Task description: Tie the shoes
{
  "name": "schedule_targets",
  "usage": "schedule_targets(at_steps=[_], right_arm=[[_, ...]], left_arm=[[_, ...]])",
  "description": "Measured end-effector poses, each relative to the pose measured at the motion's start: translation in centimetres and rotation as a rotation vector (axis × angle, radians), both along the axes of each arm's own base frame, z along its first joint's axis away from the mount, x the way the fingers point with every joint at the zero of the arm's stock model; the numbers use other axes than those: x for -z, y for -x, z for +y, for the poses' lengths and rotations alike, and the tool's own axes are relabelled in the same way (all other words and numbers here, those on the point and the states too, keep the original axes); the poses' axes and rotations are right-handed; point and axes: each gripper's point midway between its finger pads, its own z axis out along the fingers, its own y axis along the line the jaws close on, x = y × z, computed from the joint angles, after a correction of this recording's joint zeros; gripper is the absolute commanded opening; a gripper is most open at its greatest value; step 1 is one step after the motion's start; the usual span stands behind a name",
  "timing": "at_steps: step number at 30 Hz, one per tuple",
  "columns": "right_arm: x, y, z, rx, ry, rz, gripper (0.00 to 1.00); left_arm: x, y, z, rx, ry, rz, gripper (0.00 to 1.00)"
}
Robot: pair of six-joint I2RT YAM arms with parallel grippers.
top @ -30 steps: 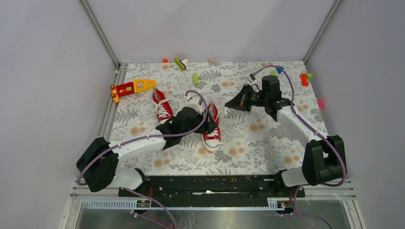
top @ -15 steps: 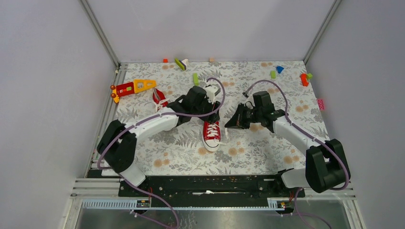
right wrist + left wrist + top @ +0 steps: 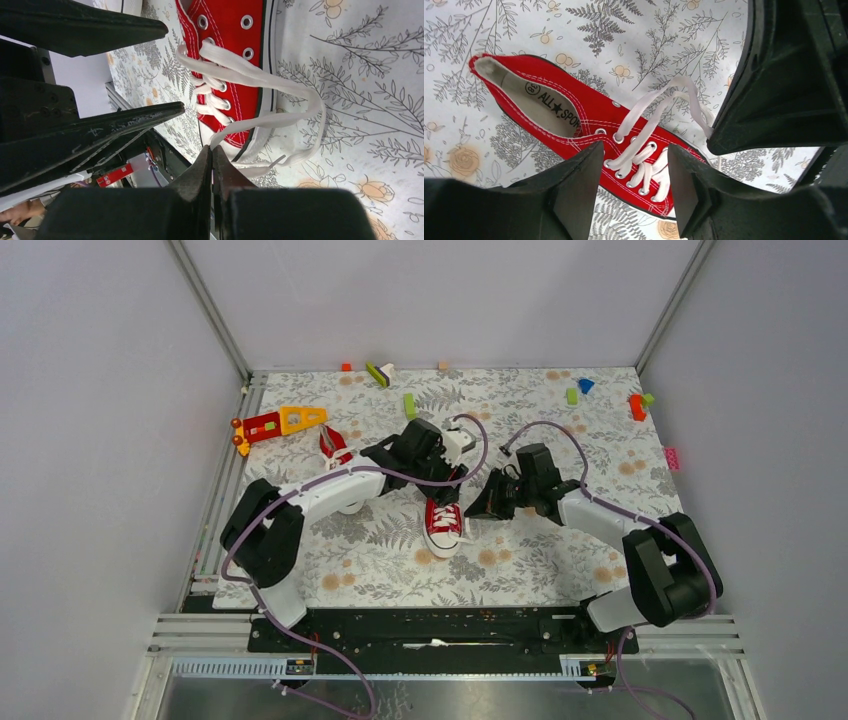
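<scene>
- A tabletop point(image 3: 540, 560) covered in a grey leaf-and-flower print lay between plain pale walls.
- The right pincer point(image 3: 212, 150) was closed tight, its two fingers pressed together on a strand of the white lace point(image 3: 250, 70).
- The strand left the upper eyelets and swept out over the print in a wide loop. It came back to the tips just off the sole's edge.
- A second loose lace end lay on the print just beside that loop.
- The left pincer point(image 3: 634, 152) stood wide open and held nothing. One finger sat on each side of the laced eyelet rows, seen from its wrist camera. I could not tell whether the fingers touched the canvas.
- The tips of the two pincers were near each other, the right one just off the side of the shoe that faced the right arm.
- The shoe point(image 3: 443, 528) they worked on lay sole down near the middle of the tabletop. Its long axis ran near to far.
- Its white toe cap pointed toward the arm bases. Its heel opening faced the far wall, under the left pincer in the overhead view.
- The second shoe point(image 3: 333, 443) lay to the left and was mostly covered by the left arm. Its red heel part, some white lace and a bit of the white toe showed, so I could tell it pointed toward the arm bases.
- Farther left a red-and-yellow toy piece point(image 3: 282, 421) lay near the tabletop's edge.
- Small coloured blocks point(image 3: 409, 405) were scattered along the far side.
</scene>
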Motion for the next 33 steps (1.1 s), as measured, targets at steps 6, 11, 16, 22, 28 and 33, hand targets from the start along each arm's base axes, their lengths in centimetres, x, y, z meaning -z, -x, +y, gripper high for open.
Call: schedule_targets(at_steps=[6,11,16,22,28,33], right_arm=[[0.2,-0.9,0.4,0.021,-0.019,-0.016,0.00],[0.4,-1.0,0.5,0.038,-0.034,-0.018,0.00],[0.6,-1.4,0.6,0.046,-0.043,-0.018,0.00],[1.0,-1.6,0.9,0.051,-0.045,-0.013,0.00],[1.8,-1.8,1.4,0.060,-0.047,-0.007,0.00],[2.0,-1.9,1.6,0.065,-0.051,-0.008,0.00]], left_arm=[[0.7,0.0,-0.2,0.078,-0.040,-0.041,0.48],[1.5,0.4,-0.3,0.129,-0.070,-0.034,0.49],[2.1,0.4,-0.4,0.154,-0.091,-0.028,0.34],[2.7,0.0,-0.3,0.157,-0.126,-0.021,0.21],[3.0,0.0,0.1,0.147,-0.149,-0.013,0.00],[2.7,0.1,0.0,0.129,-0.108,0.032,0.00]])
